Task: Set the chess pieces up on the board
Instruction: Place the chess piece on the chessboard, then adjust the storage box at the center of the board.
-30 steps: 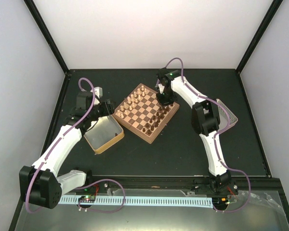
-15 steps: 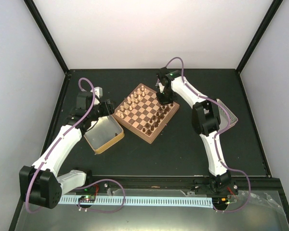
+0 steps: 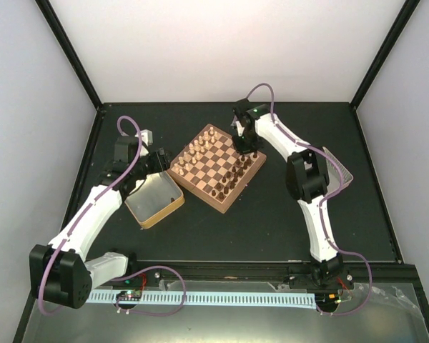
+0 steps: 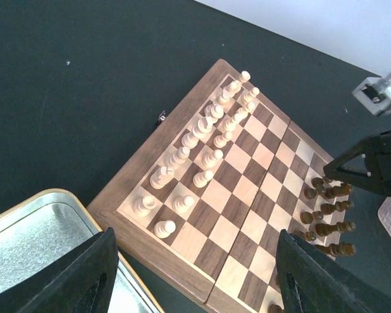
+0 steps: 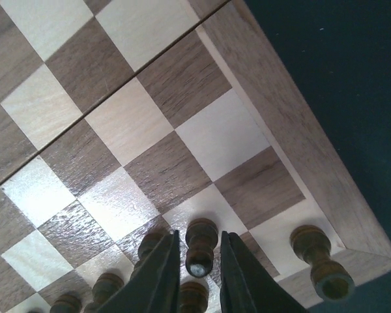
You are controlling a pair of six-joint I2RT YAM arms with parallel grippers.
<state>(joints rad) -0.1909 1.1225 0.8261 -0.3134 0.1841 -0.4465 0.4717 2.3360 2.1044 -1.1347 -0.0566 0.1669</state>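
Nearest us, just off the board's (image 4: 244, 195) near-left edge, sits a shallow metal tray (image 4: 32, 241). The left gripper (image 4: 195, 238) hangs above it with its fingers spread wide and nothing between them. We read that as a waiting pose. It is parked on the side of the board where the pale chessmen (image 4: 205, 127) stand in two tidy rows, so that side seems to need nothing more from it. Hanging back there also leaves room for the other arm.

Across the board, along its right edge, the dark chess pieces (image 4: 326, 208) stand in two crowded rows. The middle squares between the two camps are bare, as a starting position wants.

Farthest out, at the board's right corner, the right gripper (image 5: 199, 238) reaches down among those dark men. Its fingers are drawn close on either side of one dark piece (image 5: 201, 246), which stands upright near the corner piece (image 5: 319, 261). The narrow stance makes sense, since the neighbours are so close that wider fingers would knock them. From the wrist view we cannot tell whether the pads press the piece or leave a sliver of gap, so it may be gripped or just set down. We judge the task near its end, with this piece among the last to seat.
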